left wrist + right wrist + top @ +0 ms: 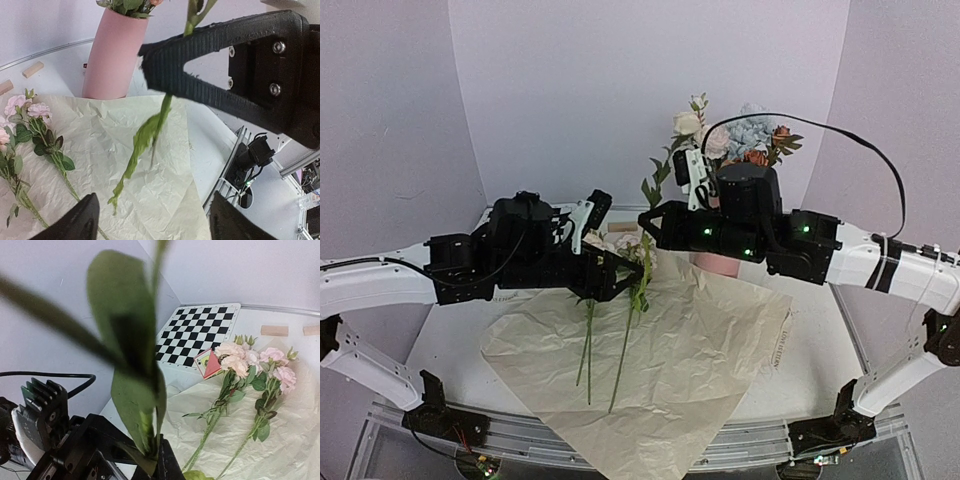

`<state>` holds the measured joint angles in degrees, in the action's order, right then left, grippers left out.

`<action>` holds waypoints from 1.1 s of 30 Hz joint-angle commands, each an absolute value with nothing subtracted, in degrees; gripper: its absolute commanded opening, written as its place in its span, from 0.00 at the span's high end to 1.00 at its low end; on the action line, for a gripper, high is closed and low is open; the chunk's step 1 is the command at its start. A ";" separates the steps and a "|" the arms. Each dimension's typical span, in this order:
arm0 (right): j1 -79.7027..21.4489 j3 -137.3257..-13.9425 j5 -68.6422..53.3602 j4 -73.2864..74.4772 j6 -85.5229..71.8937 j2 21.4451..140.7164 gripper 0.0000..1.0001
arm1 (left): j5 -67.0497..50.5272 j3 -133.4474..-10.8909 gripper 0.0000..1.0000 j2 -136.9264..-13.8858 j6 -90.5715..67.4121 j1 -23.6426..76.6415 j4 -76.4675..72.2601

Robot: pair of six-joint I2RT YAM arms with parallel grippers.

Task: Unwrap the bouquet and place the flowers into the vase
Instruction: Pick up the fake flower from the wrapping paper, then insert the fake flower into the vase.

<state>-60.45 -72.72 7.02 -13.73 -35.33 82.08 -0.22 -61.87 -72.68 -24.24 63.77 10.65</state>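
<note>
The bouquet's tan paper [660, 350] lies spread flat on the table. Two pink flowers [620, 245] rest on it, stems toward the near edge; the right wrist view shows them too [250, 360]. My right gripper [652, 226] is shut on a leafy green flower stem [642, 280] hanging above the paper, its leaves [132, 360] filling that wrist view. Just left of the stem, my left gripper [612, 268] is open with nothing between its fingers [75, 225]. The pink vase [112, 55] stands behind the right arm with several flowers [740, 135] in it.
A checkerboard [195, 335] lies at the back left. Two small wooden blocks [274, 330] and a red card-like piece [210, 362] sit near the flower heads. The paper [150, 165] overhangs the table's front rail [620, 440].
</note>
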 commanded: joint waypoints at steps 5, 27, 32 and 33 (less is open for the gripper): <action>-60.56 -87.24 18.68 -8.34 -21.52 76.65 1.00 | 3.23 -57.29 0.03 -62.58 -25.86 63.98 10.11; -42.12 -118.04 18.31 -2.87 -11.42 88.97 1.00 | 2.31 -56.69 0.04 -63.63 -28.36 63.98 10.06; -38.52 -120.94 19.78 -1.59 -12.88 91.98 1.00 | 2.24 -56.55 0.04 -63.93 -28.82 63.98 10.11; -38.04 -121.05 20.34 -1.29 -13.29 92.28 1.00 | 2.21 -56.41 0.04 -63.91 -28.94 63.98 10.10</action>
<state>-39.99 -117.56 19.19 -0.44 -11.73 91.30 2.67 -54.98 -64.04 -28.40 63.77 11.00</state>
